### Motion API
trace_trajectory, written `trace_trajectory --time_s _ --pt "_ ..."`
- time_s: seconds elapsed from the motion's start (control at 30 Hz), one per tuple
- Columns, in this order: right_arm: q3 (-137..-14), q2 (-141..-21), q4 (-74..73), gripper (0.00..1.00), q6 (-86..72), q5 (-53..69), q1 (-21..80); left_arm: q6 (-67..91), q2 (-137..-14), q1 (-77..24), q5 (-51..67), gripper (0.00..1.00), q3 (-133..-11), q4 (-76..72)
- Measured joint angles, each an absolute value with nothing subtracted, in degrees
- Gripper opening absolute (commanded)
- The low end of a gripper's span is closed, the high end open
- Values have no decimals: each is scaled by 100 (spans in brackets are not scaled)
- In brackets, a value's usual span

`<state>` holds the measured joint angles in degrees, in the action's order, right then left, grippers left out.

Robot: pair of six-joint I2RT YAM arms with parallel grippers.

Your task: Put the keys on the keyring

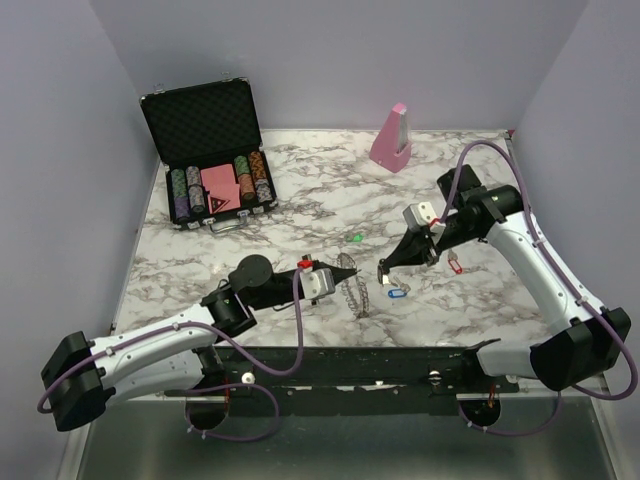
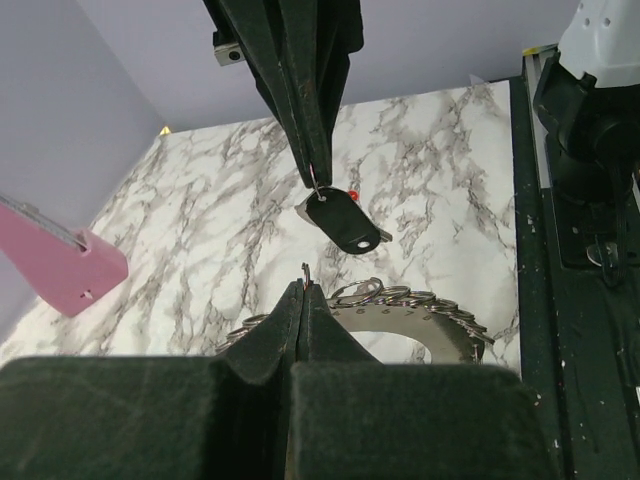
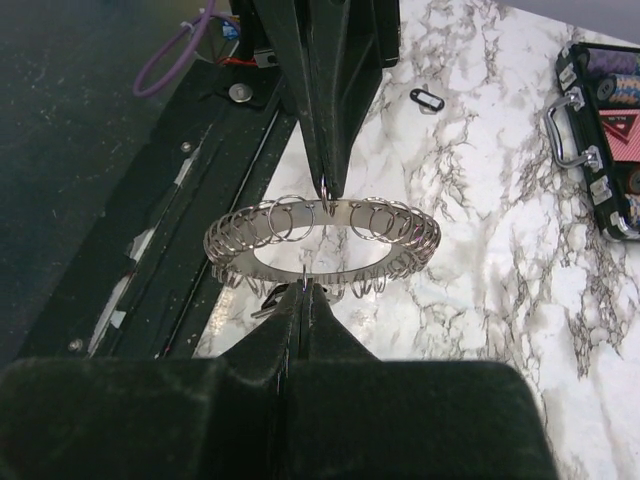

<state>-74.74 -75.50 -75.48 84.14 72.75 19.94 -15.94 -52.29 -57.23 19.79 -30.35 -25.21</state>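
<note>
Mid-table, the left gripper (image 1: 346,268) is clamped shut on a loop at the rim of the keyring (image 3: 412,236) and holds it up off the marble table (image 1: 300,200). From above, the ring shows edge-on as a thin coil hanging just below the gripper's tip. Facing it tip to tip, the right gripper (image 2: 314,182) is pinched tight on the small wire ring of the black key (image 2: 345,222), which dangles beneath it. The right tip stands just beside the keyring on its right.

Three more keys lie on the table: the green key (image 1: 356,238) beyond the grippers, the blue key (image 1: 396,293) below the right tip, and the red key (image 1: 455,265) further right under the right arm.

Whether the black key's wire ring touches a loop of the keyring cannot be told. In the left wrist view the left gripper's own bulk covers the near half of the keyring. In the right wrist view the black key is almost wholly hidden under the right gripper. The pink block (image 2: 60,262) is cut off at the left wrist frame's edge.
</note>
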Motion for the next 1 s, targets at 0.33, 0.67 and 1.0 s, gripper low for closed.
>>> trace_trajectory --time_s 0.33,0.67,1.0 --pt "-7474 -7500 -7067 0 7664 7131 2018 -1212 -5354 -5806 1636 0 -3162 -2545" --pt "-7688 -7494 -7483 1 8158 7102 2021 -2351 -4781 -5863 2279 0 -2910 -2484" --pt "-7688 -7592 -7623 1 8538 7105 2021 -3181 -4429 -5863 2510 0 -2912 -2134"
